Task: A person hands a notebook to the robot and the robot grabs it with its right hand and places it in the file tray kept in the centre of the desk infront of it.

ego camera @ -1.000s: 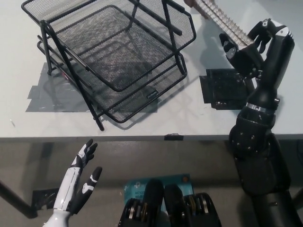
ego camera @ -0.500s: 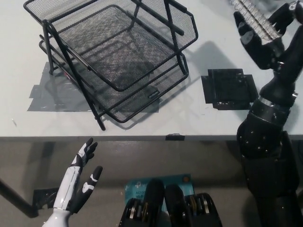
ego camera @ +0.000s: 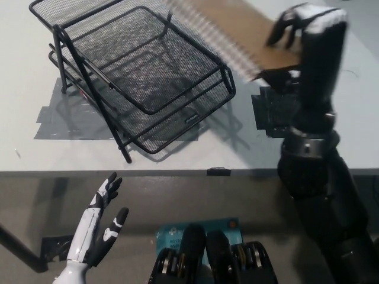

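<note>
My black right hand (ego camera: 305, 26) is shut on a brown spiral-bound notebook (ego camera: 240, 32), holding it by its right edge. The notebook hangs in the air, blurred, over the right corner of the black mesh file tray (ego camera: 142, 71). Its spiral edge faces the tray. The two-tier tray stands tilted at the middle of the pale desk (ego camera: 35, 151). My white left hand (ego camera: 98, 228) rests open below the desk's front edge at the lower left.
A black flat square object (ego camera: 275, 112) lies on the desk right of the tray, partly behind my right forearm. Grey tape patches (ego camera: 65, 121) lie under the tray's left side. A teal item (ego camera: 198, 228) shows on the floor below.
My right hand has swung left from the upper right with the notebook, turning it so its brown cover now shows over the tray's right corner. The left hand has not moved.
</note>
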{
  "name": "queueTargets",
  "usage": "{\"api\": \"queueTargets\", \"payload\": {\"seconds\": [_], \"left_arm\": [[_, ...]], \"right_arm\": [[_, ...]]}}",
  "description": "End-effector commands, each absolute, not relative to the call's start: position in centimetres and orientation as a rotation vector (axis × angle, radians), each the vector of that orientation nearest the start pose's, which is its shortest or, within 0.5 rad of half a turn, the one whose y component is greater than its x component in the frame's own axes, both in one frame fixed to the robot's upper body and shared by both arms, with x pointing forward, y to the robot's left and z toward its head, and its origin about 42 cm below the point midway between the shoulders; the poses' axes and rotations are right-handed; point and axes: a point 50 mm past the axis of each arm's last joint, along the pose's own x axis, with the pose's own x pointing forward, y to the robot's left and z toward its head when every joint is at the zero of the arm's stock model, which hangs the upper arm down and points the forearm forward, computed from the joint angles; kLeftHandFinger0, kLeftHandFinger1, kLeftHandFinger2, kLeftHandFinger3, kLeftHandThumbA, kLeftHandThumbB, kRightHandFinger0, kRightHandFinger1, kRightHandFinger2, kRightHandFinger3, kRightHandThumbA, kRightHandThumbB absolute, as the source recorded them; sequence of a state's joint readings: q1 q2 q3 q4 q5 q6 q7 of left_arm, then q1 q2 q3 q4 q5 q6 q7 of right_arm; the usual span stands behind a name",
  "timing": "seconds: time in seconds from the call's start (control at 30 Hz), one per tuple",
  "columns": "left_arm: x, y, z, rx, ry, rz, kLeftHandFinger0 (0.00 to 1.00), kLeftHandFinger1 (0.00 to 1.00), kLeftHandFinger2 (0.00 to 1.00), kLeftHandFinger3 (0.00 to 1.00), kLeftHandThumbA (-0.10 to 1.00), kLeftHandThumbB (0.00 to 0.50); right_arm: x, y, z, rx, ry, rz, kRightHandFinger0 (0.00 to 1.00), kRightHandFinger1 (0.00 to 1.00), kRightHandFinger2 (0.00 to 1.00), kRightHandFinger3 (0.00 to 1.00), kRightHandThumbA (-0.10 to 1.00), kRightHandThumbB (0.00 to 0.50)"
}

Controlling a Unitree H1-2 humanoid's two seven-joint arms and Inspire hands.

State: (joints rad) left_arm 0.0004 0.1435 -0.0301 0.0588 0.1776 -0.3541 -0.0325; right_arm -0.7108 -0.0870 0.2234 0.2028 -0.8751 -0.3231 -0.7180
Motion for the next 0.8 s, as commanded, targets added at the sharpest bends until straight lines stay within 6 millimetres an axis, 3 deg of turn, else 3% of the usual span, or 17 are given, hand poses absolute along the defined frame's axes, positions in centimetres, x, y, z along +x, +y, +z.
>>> {"api": "queueTargets", "payload": {"seconds": [0.0,0.1,0.13,0.2,0.33,0.57,0.67,0.77], "left_arm": [[28.4,24.5,11.7,0.349,-0.341,-0.13,1.0,1.0,1.0,1.0,0.87,0.234],[28.4,24.5,11.7,0.345,-0.34,-0.133,1.0,1.0,1.0,1.0,0.87,0.235],[28.4,24.5,11.7,0.349,-0.341,-0.138,1.0,1.0,1.0,1.0,0.87,0.234],[28.4,24.5,11.5,0.349,-0.345,-0.142,1.0,1.0,1.0,1.0,0.87,0.232],[28.4,24.5,11.5,0.346,-0.345,-0.141,1.0,1.0,1.0,1.0,0.86,0.24],[28.6,24.5,11.6,0.328,-0.342,-0.148,1.0,1.0,1.0,1.0,0.85,0.247],[28.5,24.5,11.6,0.341,-0.351,-0.152,1.0,1.0,1.0,1.0,0.86,0.234],[28.6,24.5,11.7,0.346,-0.351,-0.158,1.0,1.0,1.0,1.0,0.87,0.233]], "right_arm": [[43.2,-9.9,35.2,-0.68,-1.412,-0.271,0.0,0.0,0.0,0.01,0.77,0.0],[43.5,-9.4,34.9,-0.705,-1.421,-0.243,0.0,0.0,0.04,0.01,0.86,0.0],[43.8,-9.0,34.7,-0.731,-1.432,-0.223,0.0,0.0,0.08,0.03,0.83,0.0],[44.2,-8.6,34.4,-0.771,-1.45,-0.201,0.0,0.0,0.14,0.12,0.85,0.0],[44.7,-8.3,34.2,-0.83,-1.467,-0.195,0.0,0.0,0.15,0.28,0.88,0.0],[45.8,-8.4,34.3,-0.915,-1.519,-0.204,0.0,0.0,0.08,0.29,0.8,0.0],[46.0,-8.6,34.8,-0.948,-1.539,-0.209,0.0,0.0,0.09,0.3,0.81,0.0],[46.2,-8.4,35.5,-0.959,-1.56,-0.216,0.0,0.0,0.01,0.25,0.85,0.0]]}}
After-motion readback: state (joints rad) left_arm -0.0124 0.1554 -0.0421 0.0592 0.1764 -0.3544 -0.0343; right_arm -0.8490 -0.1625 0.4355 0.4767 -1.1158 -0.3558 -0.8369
